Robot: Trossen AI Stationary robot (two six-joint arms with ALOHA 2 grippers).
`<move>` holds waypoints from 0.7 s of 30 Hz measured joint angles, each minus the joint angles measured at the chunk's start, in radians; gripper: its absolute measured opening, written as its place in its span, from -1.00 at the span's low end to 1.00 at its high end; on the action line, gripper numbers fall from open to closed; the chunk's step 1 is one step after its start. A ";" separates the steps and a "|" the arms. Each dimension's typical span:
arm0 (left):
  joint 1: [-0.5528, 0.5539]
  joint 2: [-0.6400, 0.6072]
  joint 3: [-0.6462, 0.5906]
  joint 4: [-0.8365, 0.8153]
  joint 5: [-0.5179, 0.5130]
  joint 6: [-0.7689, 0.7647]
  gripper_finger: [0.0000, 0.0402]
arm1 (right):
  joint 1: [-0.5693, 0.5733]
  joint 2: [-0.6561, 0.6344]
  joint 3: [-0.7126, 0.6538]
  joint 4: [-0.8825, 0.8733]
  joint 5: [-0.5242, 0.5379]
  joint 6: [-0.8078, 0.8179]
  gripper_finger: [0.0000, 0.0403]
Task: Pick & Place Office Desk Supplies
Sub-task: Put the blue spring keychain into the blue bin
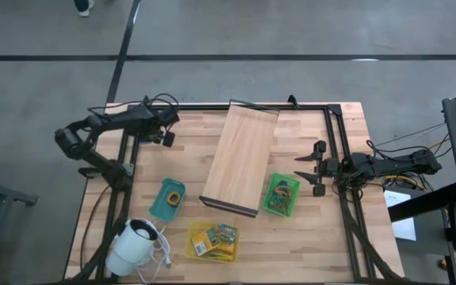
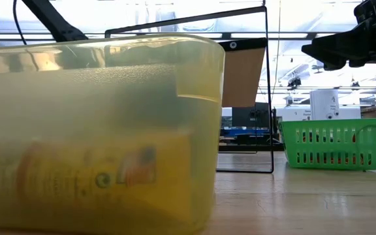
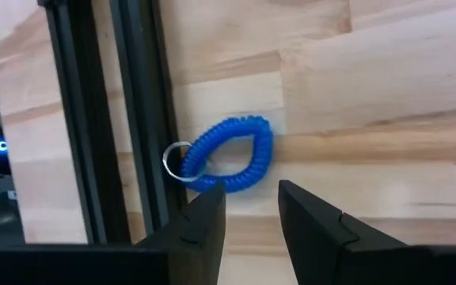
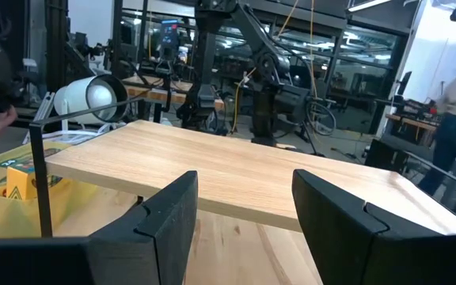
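The left pincer (image 3: 252, 218) hangs over the far left corner of the pale wooden counter (image 3: 386, 87), about ten o'clock from the counter's middle in the overhead view. Its two dark fingers stand a narrow gap apart with nothing between them. Just beyond the fingertips lies a blue coiled plastic wrist loop (image 3: 232, 154) with a small metal split ring (image 3: 176, 161) at one end. It lies flat on the wood, with the ring end touching the black frame rail (image 3: 137, 119).

The coil looks light, springy and soft; it would likely squash and stretch rather than resist, and could roll or spring out of a loose pinch. The best hold seems to be across one side of the coil, away from the rail, where the fingers have room to come down.

The right pincer (image 4: 244, 214) waits at three o'clock, jaws wide and empty, facing the long pale wooden board (image 4: 236, 170).
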 joint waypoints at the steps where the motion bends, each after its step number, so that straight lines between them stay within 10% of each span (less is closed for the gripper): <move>1: 0.006 0.001 0.000 0.004 -0.005 0.016 -0.41 | 0.000 0.000 0.000 0.000 0.000 0.000 0.02; 21: 0.059 0.057 0.008 0.060 0.026 0.102 -0.41 | 0.000 0.000 0.000 0.000 0.000 0.000 0.02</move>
